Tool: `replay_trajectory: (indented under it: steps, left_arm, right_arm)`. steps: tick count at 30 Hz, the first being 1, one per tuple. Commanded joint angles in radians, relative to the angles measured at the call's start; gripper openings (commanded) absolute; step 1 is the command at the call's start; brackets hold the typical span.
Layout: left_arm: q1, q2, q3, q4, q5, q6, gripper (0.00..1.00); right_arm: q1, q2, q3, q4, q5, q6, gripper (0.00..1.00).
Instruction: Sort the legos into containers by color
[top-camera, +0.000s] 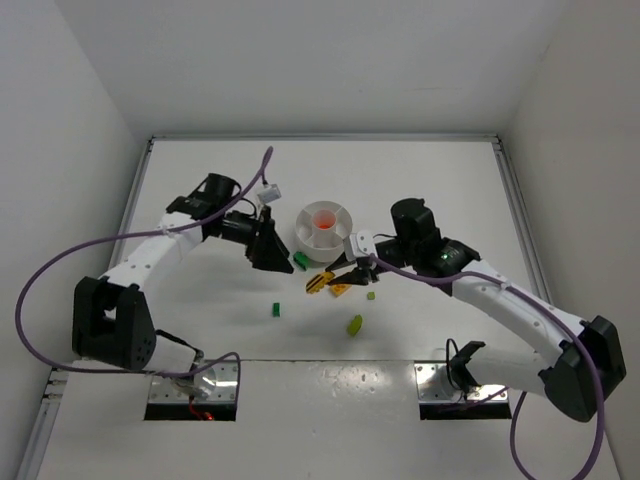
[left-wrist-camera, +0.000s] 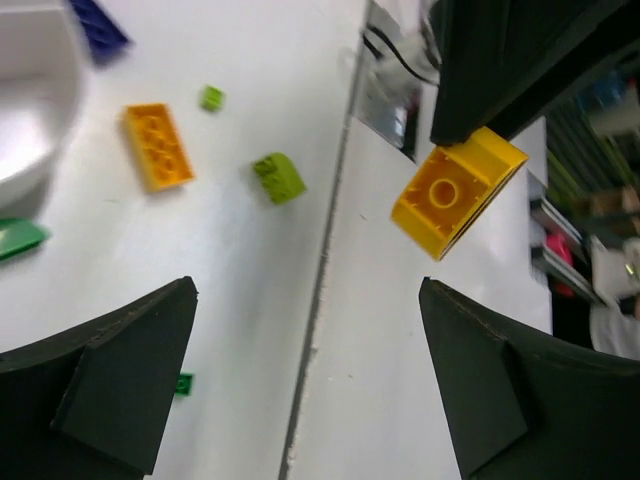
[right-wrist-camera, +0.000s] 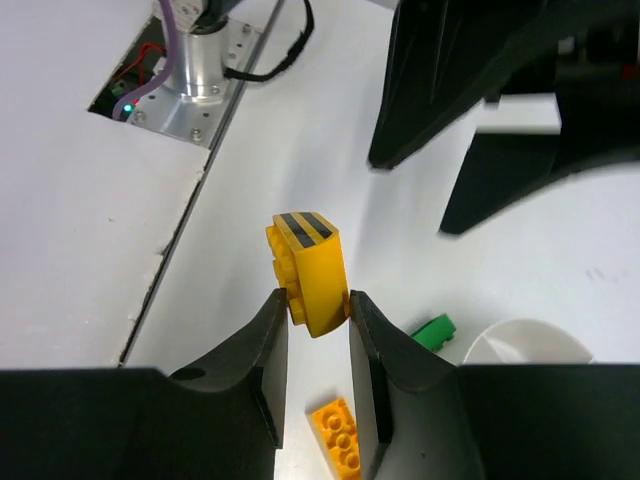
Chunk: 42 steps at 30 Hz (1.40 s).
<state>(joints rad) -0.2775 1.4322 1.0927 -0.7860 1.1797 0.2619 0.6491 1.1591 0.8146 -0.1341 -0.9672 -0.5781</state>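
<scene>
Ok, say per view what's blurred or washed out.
Top external: evenly lit, but the white dish nearly blends into the bright table. Left wrist: the yellow brick is crisp; the room beyond the table edge is out of focus. Right wrist: the same brick is sharp, the left gripper behind it blurred.

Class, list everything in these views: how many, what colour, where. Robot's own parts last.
table: one, white, under everything.
dish: one, white, mid-table.
orange pieces: count unclear, orange, dish's centre well.
striped brick: one, yellow with black stripes, gripped near the dish.
flat brick: one, yellow-orange, tabletop near the dish.
green brick: one, green, beside the dish.
green bit: one, green, toward the table's near edge.
lime brick: one, lime, toward the near edge.
lime bit: one, lime, near the flat brick.
purple brick: one, dark purple, by the dish.
left fingers: two, black, open.
right fingers: two, black, shut on the striped brick.
</scene>
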Motion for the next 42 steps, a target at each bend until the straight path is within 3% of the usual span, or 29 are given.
replay_trajectory:
  steps: [1,7,8,14,21,40,42]
  left_arm:
    - [0.098,-0.088,-0.040,0.102,-0.020,-0.065,1.00]
    - [0.190,-0.251,-0.145,0.310,-0.164,-0.217,1.00]
    - [0.190,-0.268,-0.145,0.324,-0.196,-0.217,1.00]
    - [0.208,-0.323,-0.181,0.334,-0.238,-0.237,1.00]
    - [0.208,-0.357,-0.255,0.381,-0.238,-0.280,1.00]
    - [0.208,-0.357,-0.283,0.399,-0.238,-0.280,1.00]
    - [0.208,-0.357,-0.283,0.399,-0.238,-0.280,1.00]
  right_arm:
    - [-0.008,-0.024,-0.005,0.033,0.063,0.101,0.00]
    - [-0.008,0.036,-0.077,0.247,0.355,0.288,0.00]
    - [-0.008,0.053,-0.077,0.263,0.445,0.288,0.00]
    - [-0.008,0.184,-0.045,0.359,0.632,0.307,0.00]
    - [-0.008,0.241,0.017,0.370,0.691,0.261,0.00]
    - [-0.017,0.367,0.107,0.283,0.703,0.155,0.00]
    - [-0.017,0.367,0.107,0.271,0.703,0.155,0.14]
